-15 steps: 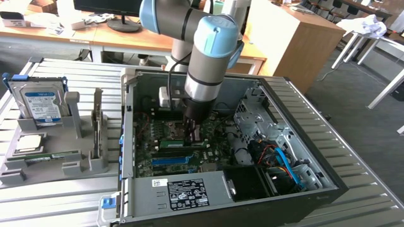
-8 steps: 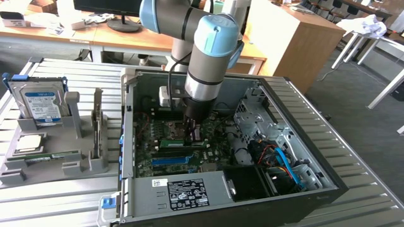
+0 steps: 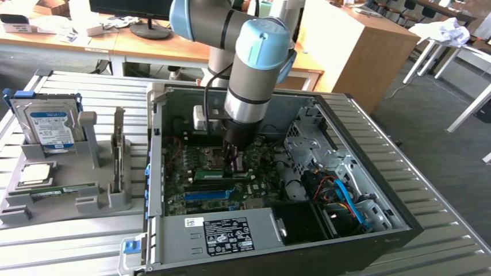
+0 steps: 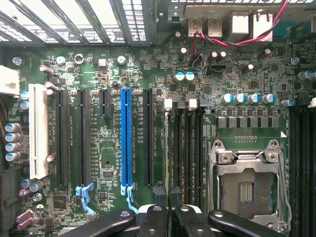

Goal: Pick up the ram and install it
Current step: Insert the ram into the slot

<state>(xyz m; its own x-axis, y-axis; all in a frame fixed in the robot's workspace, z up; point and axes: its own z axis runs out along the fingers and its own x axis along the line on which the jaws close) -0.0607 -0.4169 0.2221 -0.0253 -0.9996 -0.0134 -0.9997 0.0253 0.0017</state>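
Observation:
My gripper (image 3: pixel 234 163) reaches down inside the open computer case (image 3: pixel 156 172), over the motherboard's memory slots (image 4: pixel 190 148) beside the processor socket (image 4: pixel 246 190). In the wrist view its black fingers (image 4: pixel 168 218) stand shut on the ram (image 4: pixel 168 195), seen edge-on as a thin dark strip in line with the slot nearest the blue slot (image 4: pixel 126 138). In the exterior view the ram is a short green strip (image 3: pixel 208 171) at the fingertips. I cannot tell whether it sits fully in the slot.
A grey holder at the exterior view's left carries a blue-labelled hard drive (image 3: pixel 50 127), a silver processor chip (image 3: pixel 34 174) and a second green stick (image 3: pixel 55 190). Case walls, a drive cage (image 3: pixel 307 141) and cables (image 3: pixel 345 198) surround the gripper.

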